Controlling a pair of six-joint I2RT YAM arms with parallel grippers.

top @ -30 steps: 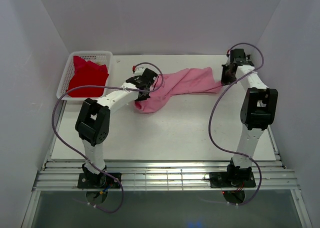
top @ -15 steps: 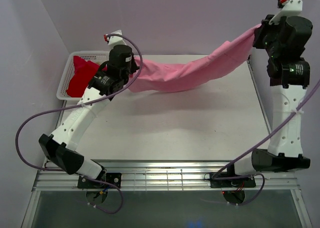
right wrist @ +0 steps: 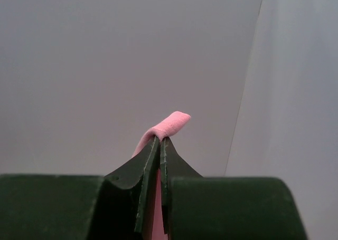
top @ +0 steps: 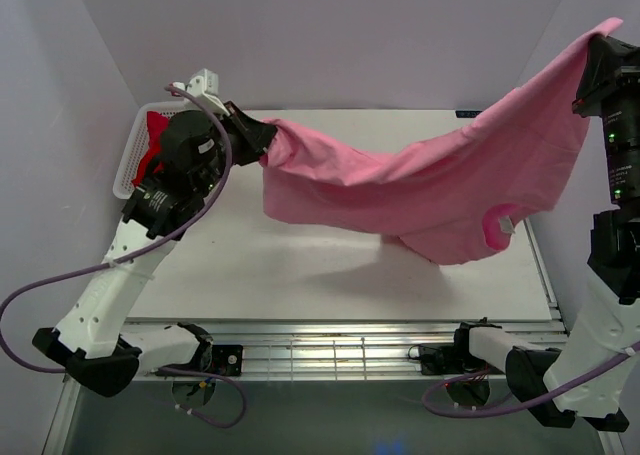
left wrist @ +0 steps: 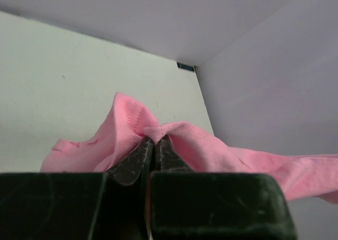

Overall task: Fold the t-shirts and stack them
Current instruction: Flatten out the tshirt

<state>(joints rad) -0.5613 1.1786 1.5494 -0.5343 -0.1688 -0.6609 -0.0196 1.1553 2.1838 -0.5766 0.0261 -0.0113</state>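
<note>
Since a second ago both arms have swung up and apart, hauling the pink t-shirt (top: pixel 420 180) off the counter (top: pixel 300 275), so a crumpled strip is now a wide hanging sheet. Nearest, its lowest fold, with the neck label, sags close to the counter well right of the white mesh basket (top: pixel 128 175); whether it touches I cannot tell. Farther back, the left pincer (top: pixel 262 135) sits just right of the basket, fingers together and clamped on a bunched edge. The right pincer (top: pixel 600 47), raised high and farthest from the basket, is pinched on another edge. The red t-shirt (top: pixel 152 140) lies heaped in the basket. By my judgement nothing is folded or stacked yet; the first shirt is only being spread.
</note>
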